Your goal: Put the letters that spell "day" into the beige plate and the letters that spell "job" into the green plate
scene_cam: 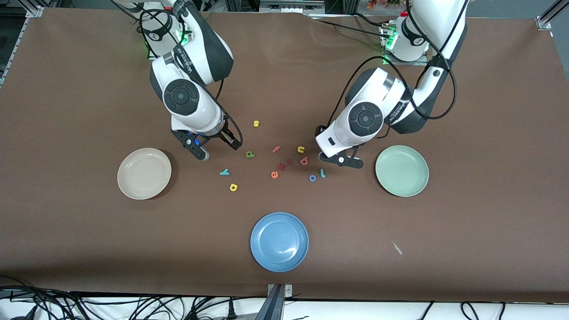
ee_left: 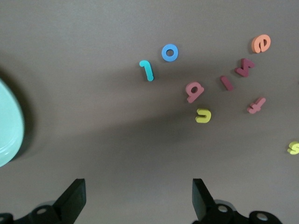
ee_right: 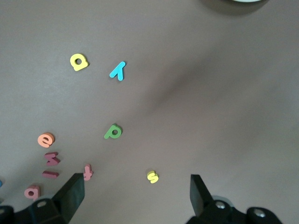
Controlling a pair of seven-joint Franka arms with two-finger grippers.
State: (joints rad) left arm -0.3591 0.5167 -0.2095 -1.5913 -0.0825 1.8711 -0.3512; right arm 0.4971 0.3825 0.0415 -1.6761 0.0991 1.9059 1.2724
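All six wanted letters are seen loose on the brown table, none plated. The right gripper (scene_cam: 218,149), spread wide and empty, is hung just beside the dark green foam "d" (scene_cam: 250,154), which lies toward four o'clock of it in the front view. The round cream-beige plate (scene_cam: 144,173) is set nearer the right arm's end. The left gripper (scene_cam: 341,159), equally wide and empty, is hung close to the salmon foam "b" (scene_cam: 304,161), the teal hooked "l" (scene_cam: 322,173) and the blue ring "o" (scene_cam: 312,178), with the pale mint-green plate (scene_cam: 402,170) at three o'clock.

Three plates sit on the worktop (scene_cam: 66,222): one beige plate (scene_cam: 144,173), one green plate (scene_cam: 402,170), one blue plate (scene_cam: 279,241). Twelve foam letters (scene_cam: 274,174) lie scattered between them. Two robot arms stand by, each with one gripper.
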